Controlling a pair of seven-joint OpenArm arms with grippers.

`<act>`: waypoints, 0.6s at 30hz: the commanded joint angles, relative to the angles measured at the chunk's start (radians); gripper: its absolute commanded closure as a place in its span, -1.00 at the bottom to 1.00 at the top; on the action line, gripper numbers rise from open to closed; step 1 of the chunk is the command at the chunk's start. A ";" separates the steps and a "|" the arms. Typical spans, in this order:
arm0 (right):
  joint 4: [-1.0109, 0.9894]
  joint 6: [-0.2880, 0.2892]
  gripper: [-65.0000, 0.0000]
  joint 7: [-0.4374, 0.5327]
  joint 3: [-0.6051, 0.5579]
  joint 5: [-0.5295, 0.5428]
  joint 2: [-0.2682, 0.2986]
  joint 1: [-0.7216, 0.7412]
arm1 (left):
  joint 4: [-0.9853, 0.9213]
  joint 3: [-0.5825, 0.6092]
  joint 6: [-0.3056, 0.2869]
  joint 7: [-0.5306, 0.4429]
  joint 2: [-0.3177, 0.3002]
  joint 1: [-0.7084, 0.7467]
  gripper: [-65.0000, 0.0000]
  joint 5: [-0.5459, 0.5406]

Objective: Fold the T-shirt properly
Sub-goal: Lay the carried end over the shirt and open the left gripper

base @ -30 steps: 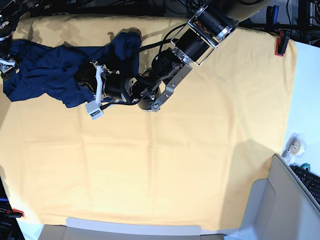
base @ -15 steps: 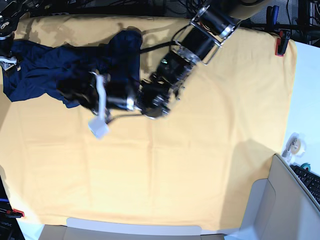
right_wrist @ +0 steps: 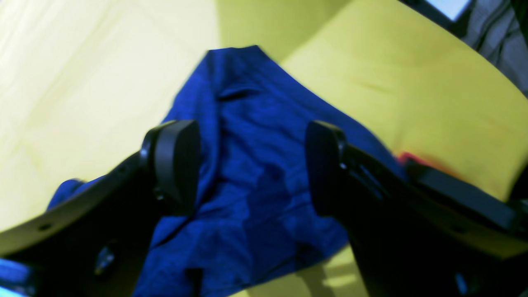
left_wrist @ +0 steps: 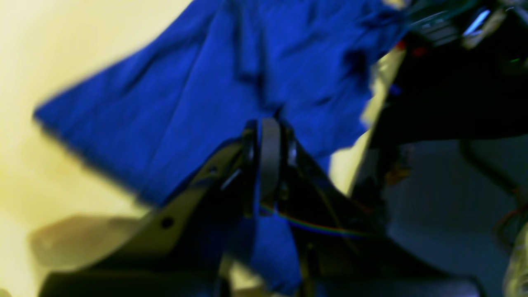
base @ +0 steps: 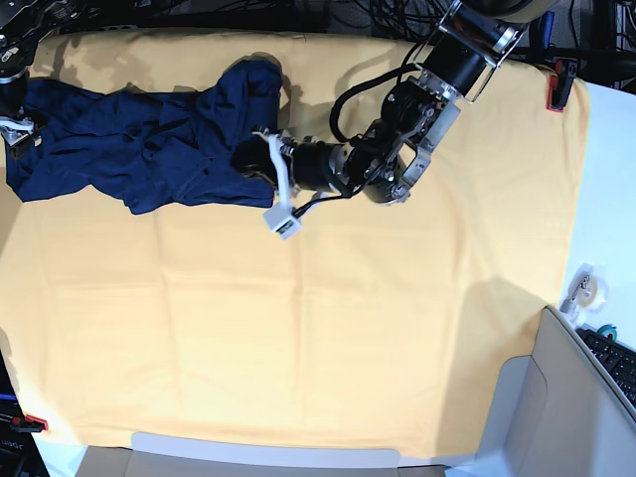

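Note:
The T-shirt (base: 129, 139) is a crumpled dark navy heap at the far left of the yellow-orange cloth (base: 348, 328). My left gripper (base: 256, 164) reaches in from the upper right and is at the shirt's right edge. In the left wrist view the left gripper (left_wrist: 266, 165) is shut, empty above the blue fabric (left_wrist: 247, 82). My right gripper (base: 15, 129) is at the shirt's left end. In the right wrist view the right gripper (right_wrist: 251, 165) is open, its pads (right_wrist: 177, 165) apart over the shirt (right_wrist: 247, 185), holding nothing.
A red clamp (base: 556, 87) holds the cloth at the far right corner. A white surface (base: 611, 179) lies to the right with a tape roll (base: 581, 288) and a keyboard (base: 616, 360). A grey box (base: 537, 407) stands at the front right.
My left gripper has moved to the right, from over the middle of the shirt to its right edge, with nothing in it. The right arm has stayed at the left end.

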 commanded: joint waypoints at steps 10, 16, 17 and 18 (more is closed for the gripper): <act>0.017 0.004 -0.20 0.022 0.002 0.003 0.014 0.000 | 0.017 0.005 -0.007 -0.026 0.057 -0.010 1.00 0.137; 0.017 0.004 -0.20 0.022 0.003 0.003 0.017 0.002 | 0.017 0.114 -0.005 -0.026 0.128 -0.001 1.00 0.180; 0.017 0.004 -0.20 0.022 0.003 0.003 0.017 0.003 | 0.017 0.139 -0.005 -0.026 0.137 0.010 1.00 0.180; 0.017 0.004 -0.20 0.022 0.003 0.003 0.019 0.003 | 0.017 0.164 -0.005 -0.026 0.149 0.022 1.00 0.180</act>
